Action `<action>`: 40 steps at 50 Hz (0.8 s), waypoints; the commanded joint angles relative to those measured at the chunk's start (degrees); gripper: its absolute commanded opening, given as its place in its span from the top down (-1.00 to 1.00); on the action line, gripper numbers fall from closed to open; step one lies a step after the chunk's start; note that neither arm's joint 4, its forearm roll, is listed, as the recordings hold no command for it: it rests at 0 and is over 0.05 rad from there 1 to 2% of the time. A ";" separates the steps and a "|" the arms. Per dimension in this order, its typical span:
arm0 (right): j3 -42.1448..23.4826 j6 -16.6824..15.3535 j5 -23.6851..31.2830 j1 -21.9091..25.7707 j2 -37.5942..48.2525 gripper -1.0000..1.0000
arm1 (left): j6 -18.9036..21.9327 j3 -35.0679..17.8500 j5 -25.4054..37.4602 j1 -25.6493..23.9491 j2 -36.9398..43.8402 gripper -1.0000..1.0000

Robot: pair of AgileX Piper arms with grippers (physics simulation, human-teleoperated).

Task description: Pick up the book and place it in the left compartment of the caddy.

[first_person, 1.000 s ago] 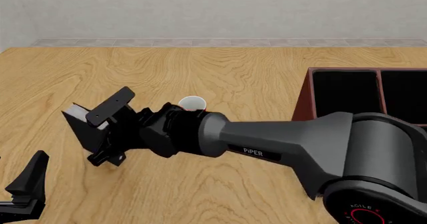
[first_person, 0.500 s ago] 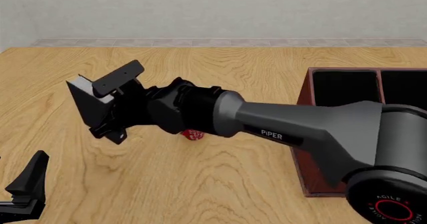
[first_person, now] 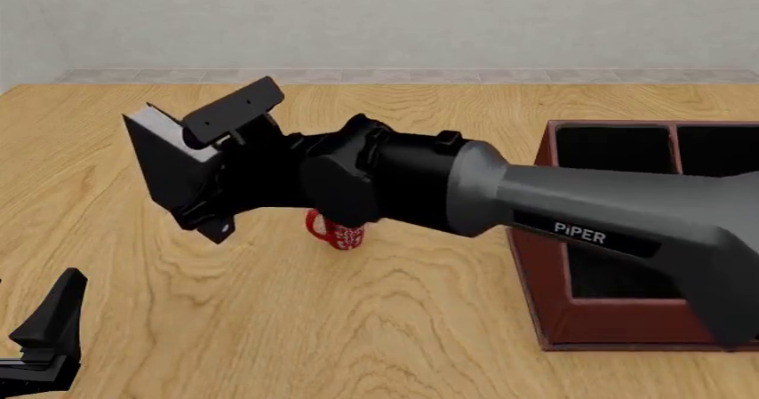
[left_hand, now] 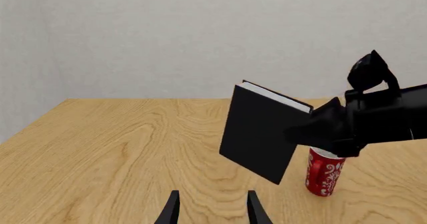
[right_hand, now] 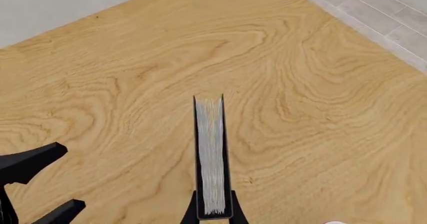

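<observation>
The right gripper (first_person: 208,172) pinches the book (first_person: 172,172) clear of the surface (first_person: 355,328), well short of the caddy (first_person: 539,266).

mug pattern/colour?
The mug is red with a white swirly floral print; clearest in the left wrist view.

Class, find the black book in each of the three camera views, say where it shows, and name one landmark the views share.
Front view: the book is held off the table at the left, in the right tool.
Left wrist view: it hangs tilted near the middle, beside the red mug.
Right wrist view: only its white page edge shows, low and central, between the tool's fingers.
Shared landmark: the wooden table.
</observation>
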 commanded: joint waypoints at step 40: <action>16.39 1.75 3.35 -5.92 -25.81 1.00 | 0.00 0.00 0.00 0.00 0.00 -1.00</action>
